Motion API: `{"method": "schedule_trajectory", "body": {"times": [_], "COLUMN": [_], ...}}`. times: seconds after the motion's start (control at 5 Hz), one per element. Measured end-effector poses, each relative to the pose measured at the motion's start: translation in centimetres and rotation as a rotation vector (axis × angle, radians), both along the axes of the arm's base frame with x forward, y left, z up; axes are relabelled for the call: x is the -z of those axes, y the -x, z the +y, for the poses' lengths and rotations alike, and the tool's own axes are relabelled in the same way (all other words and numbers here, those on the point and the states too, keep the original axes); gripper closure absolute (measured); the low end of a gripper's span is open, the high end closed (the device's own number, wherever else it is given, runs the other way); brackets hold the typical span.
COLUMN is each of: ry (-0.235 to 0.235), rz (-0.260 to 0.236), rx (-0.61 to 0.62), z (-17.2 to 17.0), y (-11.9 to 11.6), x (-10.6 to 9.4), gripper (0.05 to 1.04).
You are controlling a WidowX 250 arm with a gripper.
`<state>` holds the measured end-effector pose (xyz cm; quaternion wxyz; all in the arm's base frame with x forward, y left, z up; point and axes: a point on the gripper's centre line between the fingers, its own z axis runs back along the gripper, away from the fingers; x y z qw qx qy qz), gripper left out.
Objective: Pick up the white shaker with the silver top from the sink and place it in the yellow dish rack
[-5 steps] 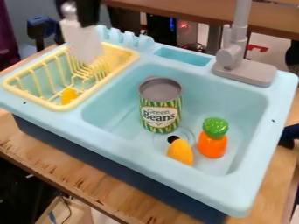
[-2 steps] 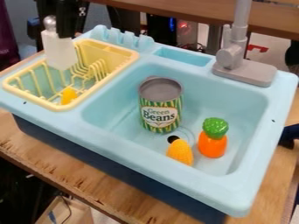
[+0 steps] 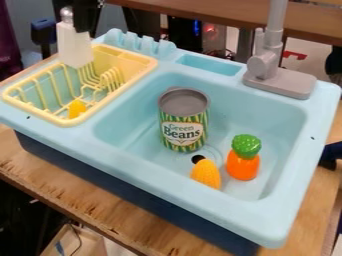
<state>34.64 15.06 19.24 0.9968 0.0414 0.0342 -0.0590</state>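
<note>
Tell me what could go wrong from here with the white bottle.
The gripper seems to hold the white bottle near its top, so it might swing or slip. Its base appears close to the yellow rack and could snag. Lowered carelessly, it might knock the small yellow-orange piece inside.

Sink (image 3: 284, 220): I see it bright, softly shaded inside.
Under worktop (image 3: 73, 192): dark to me.
Background: small red glow (image 3: 210, 31).

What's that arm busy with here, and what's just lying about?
In hand or right by it:
- white bottle with a silver top, held by the gripper
- yellow rack, beneath the bottle

Just lying about:
- small orange-yellow piece, in the rack
- striped can, yellow toy corn and orange toy with a green top, in the sink
</note>
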Motion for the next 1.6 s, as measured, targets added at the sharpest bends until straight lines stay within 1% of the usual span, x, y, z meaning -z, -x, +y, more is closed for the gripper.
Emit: {"method": "schedule_trajectory", "body": {"times": [0.2, 0.4, 0.6, 0.8, 1.0, 1.2, 1.4, 1.6], "ry": [-0.002, 0.005, 0.019, 0.056, 0.073, 0.073, 0.015, -0.012], "rz": [0.004, -0.001, -0.009, -0.015, -0.017, -0.014, 0.025, 0.044], "rx": [0.020, 0.022, 0.021, 0.020, 0.023, 0.012, 0.016, 0.019], "z": [-0.4, -0.4, -0.7, -1.5, -2.3, -2.4, -1.9, -1.1], "y": [-0.8, -1.2, -1.3, -1.7, -1.9, -1.9, -1.5, -1.4], "x": [0.3, 0.4, 0.3, 0.8, 0.9, 0.9, 2.0, 2.5], "gripper": [0.481, 0.481, 0.481, 0.480, 0.480, 0.481, 0.481, 0.481]}}
